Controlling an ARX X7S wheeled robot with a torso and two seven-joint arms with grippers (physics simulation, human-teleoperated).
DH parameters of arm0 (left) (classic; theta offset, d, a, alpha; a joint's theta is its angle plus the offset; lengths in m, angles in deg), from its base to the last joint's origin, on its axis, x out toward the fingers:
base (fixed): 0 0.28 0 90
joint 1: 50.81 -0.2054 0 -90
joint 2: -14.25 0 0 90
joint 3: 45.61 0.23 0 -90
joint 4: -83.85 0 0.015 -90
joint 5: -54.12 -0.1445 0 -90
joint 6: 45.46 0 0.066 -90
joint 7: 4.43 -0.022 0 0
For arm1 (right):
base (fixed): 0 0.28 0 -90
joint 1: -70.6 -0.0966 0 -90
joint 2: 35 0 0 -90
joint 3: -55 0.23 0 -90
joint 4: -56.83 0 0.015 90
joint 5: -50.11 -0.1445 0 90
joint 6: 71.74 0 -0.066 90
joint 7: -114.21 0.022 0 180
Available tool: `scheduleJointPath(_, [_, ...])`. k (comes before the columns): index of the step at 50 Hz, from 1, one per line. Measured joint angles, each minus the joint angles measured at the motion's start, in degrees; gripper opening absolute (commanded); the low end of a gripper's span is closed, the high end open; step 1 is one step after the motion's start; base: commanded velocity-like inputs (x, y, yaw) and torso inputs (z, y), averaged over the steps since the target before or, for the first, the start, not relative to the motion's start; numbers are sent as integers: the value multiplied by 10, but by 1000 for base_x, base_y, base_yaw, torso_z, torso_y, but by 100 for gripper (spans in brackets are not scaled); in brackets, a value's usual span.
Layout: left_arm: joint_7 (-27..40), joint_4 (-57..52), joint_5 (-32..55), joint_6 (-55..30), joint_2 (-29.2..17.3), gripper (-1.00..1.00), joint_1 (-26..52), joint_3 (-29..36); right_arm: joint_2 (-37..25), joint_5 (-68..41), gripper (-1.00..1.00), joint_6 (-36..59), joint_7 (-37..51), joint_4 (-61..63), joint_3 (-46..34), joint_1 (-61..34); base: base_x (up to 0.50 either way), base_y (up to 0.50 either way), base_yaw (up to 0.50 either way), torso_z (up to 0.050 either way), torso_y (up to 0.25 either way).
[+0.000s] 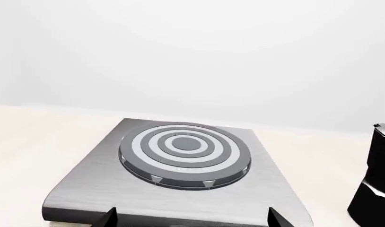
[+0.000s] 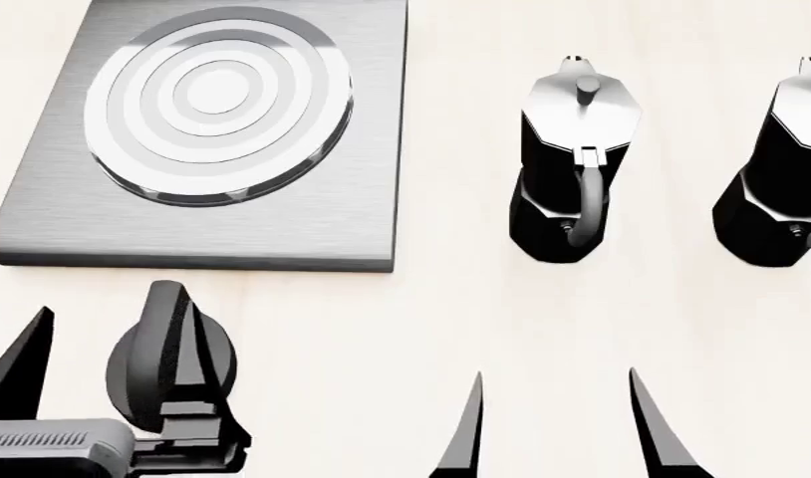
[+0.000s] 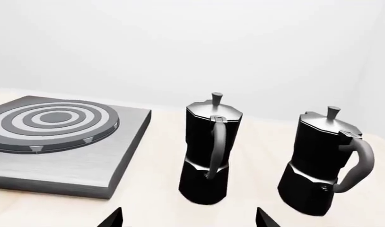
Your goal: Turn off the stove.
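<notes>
Although the left gripper (image 2: 107, 349) brackets the round black ridged knob (image 2: 166, 354) in the head view, one black finger standing on each side, whether the pads touch it cannot be told; jaws look spread, not clenched. Judgement: task at its approach stage, knob not yet turned as far as visible; grasp and rotation remain. No indicator shows whether the burner is on.

The flat square grey brushed-metal stove (image 2: 60, 214) with concentric rings lies at the far left, the knob just in front of its near edge, apart from it.

Right gripper (image 2: 559, 428) hangs released, fingers spread, holding nothing, nearer than the two black-and-silver moka pots (image 2: 572, 179), which stand upright right of the stove.

Surface: pale cream table (image 2: 419, 319), matte. Room: plain white wall behind, featureless.
</notes>
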Motion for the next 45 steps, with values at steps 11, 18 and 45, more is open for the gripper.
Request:
scheduleJointPath(11, [9,49,-21,30,4,100,12,7,-2,-2,100,-1,2,0,-1,0,0,0,0,0,0])
scheduleJointPath(18, [14,82,-32,48,6,100,20,11,-3,-4,100,-1,2,-1,-2,-1,0,0,0,0,0])
scheduleJointPath(45, [32,155,-49,87,3,100,34,15,-8,-11,100,-3,6,-3,-4,-3,0,0,0,0,0])
